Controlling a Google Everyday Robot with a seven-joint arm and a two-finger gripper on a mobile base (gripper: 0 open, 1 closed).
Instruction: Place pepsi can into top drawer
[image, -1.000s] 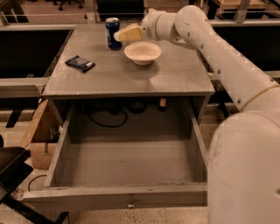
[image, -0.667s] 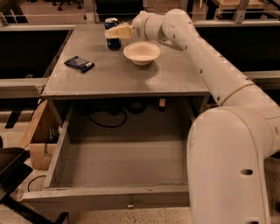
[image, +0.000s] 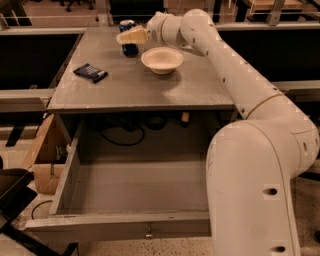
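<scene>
Gripper at the pepsi can, far end of the worktop

The gripper (image: 132, 36) lies across the upper body of the pepsi can (image: 129, 49), which stands upright on the grey worktop (image: 150, 90) near its far edge; whether the jaws are closed on the can or only set against it, I cannot tell. Just beside the jaws, on the arm's side and a little nearer the camera, sits a white bowl (image: 162, 60), apart from the can. Farther from the jaws, toward the opposite edge of the worktop, lies a flat dark blue packet (image: 90, 72). Well below and in front of the jaws, the top drawer (image: 135, 185) is pulled out, its small metal knob (image: 148, 234) at the centre of the front panel.
</scene>
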